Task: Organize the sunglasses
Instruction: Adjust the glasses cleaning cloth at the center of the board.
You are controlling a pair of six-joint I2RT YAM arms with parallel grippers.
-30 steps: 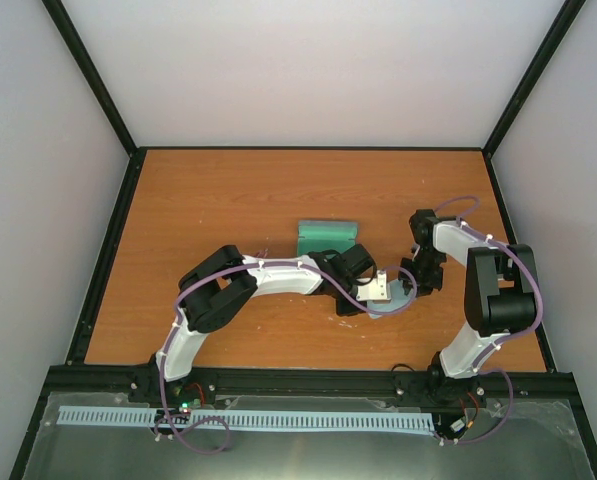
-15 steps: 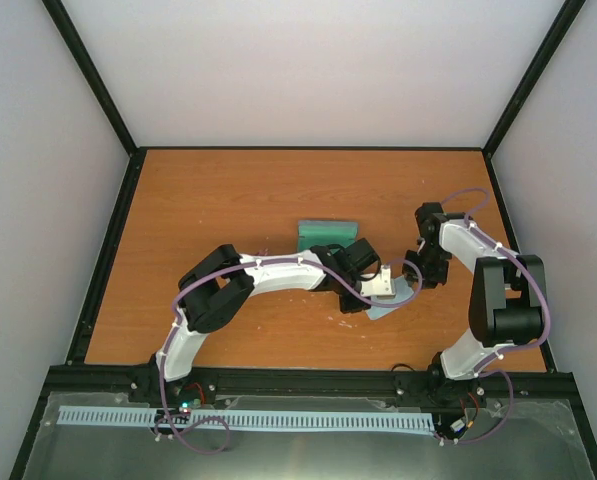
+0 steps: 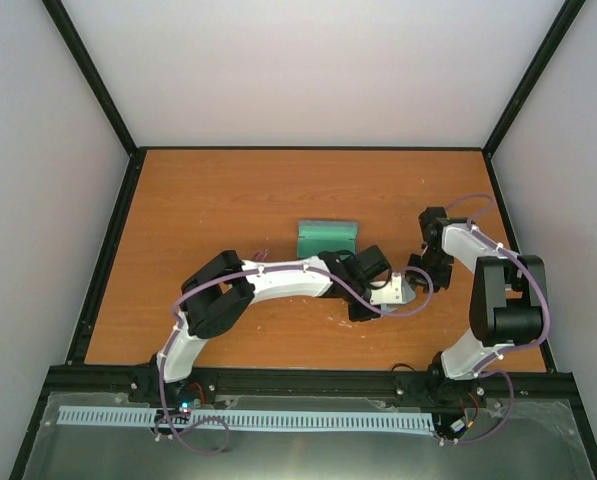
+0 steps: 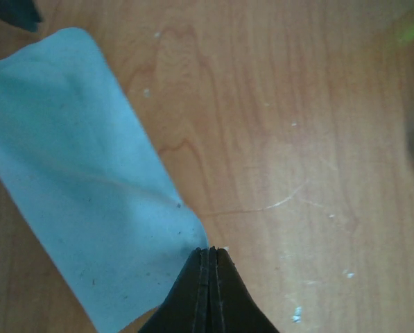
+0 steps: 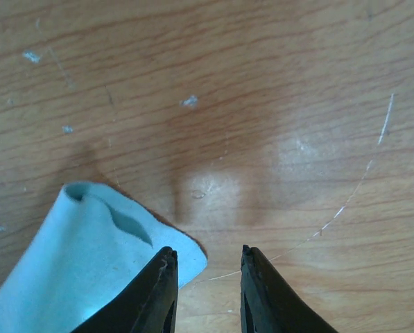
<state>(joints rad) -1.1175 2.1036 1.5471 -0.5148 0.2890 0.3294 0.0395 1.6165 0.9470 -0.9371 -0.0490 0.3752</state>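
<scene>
Sunglasses: not found in any view; possibly hidden beneath an arm or inside the green ribbed case-like object (image 3: pixel 328 238) at mid-surface, impossible to tell.

Just changed: reached further right with the left arm, dragging the pale blue cloth (image 4: pixel 75 180) along the wooden surface (image 3: pixel 228 200) toward the right arm; eased the right arm's elbow back and outward, and widened the right tool (image 5: pixel 207 253) a little. Judged as work on the cloth, not yet on the glasses themselves. Likely a handover or a spreading-out of the cloth, so probably early or midway in the task; hard to say which.

Left tool (image 4: pixel 210 251): clamped fully together, apparently pinching the cloth at its near edge, with a crease running up to the pinch. Left arm: stretched long and low across the middle, wrist bent down to the surface.

Right tool: parted only narrowly, gripping nothing; cloth corner just beside its left finger, bare wood in the gap. Right arm: folded tight, elbow raised near the right wall, wrist pointing down close beside the left tool.
</scene>
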